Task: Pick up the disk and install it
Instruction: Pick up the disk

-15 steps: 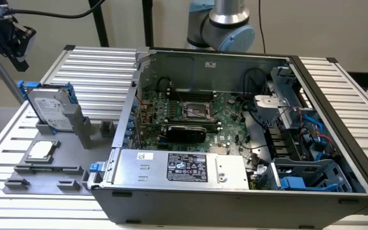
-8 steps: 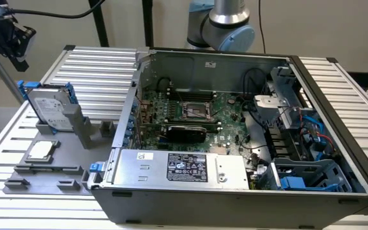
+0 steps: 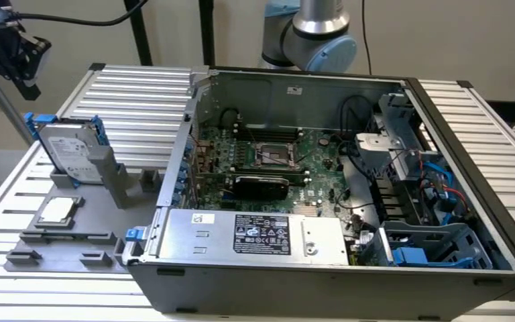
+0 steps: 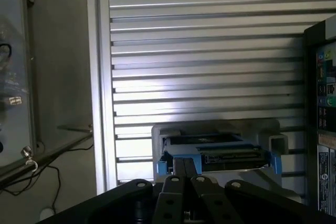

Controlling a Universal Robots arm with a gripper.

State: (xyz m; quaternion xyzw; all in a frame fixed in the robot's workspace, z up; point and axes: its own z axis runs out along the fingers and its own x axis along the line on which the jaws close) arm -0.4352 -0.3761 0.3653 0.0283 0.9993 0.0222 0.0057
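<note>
The disk (image 3: 68, 151) stands on edge in a grey holder (image 3: 105, 178) at the exterior view's left, beside the open computer case (image 3: 329, 268). It is silver-grey with a white label and blue rails. My black gripper (image 3: 27, 74) hangs high above and a little to the left of it, well clear. In the wrist view the disk (image 4: 215, 150) shows edge-on in its holder, beyond my gripper (image 4: 185, 167). Both fingers press together with nothing between them.
The case lies open with the motherboard (image 3: 271, 157), a grey labelled power-supply box (image 3: 249, 235) and a blue drive bay (image 3: 428, 248) at its front right corner. A small square chip (image 3: 57, 210) rests on the grey fixture. A ribbed aluminium table (image 3: 141, 94) surrounds everything.
</note>
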